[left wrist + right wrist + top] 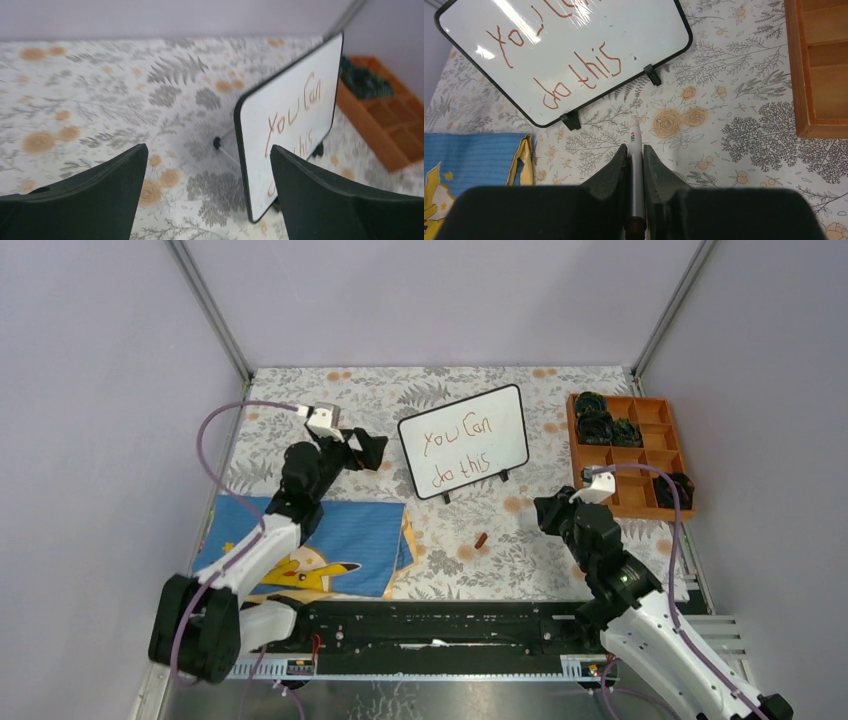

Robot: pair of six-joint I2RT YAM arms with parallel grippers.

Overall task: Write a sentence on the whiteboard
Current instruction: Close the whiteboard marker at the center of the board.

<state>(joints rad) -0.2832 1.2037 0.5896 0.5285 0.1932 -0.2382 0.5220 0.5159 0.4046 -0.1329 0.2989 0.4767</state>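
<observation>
While a blue cartoon-print cloth (355, 535) is lying nearest the arm bases on the left, the right gripper (635, 150) is clenching a white marker (636, 132) between its fingers. The marker's end is pointing toward the board but stopping well short of it. A small reddish-brown piece (481, 539), possibly the cap, is lying on the flowered table (545, 415) just beyond. Farther out, the left gripper (209, 150) is hovering released, jaws wide and grasping nothing, beside the whiteboard (465, 440). That board is standing tilted on its feet mid-table and showing the sentence (574, 75) "You Can do this" in two lines with a closing dot. The writing is looking finished, so probably only putting the marker away is remaining. An orange compartment tray (572, 440) is sitting at the far right.
</observation>
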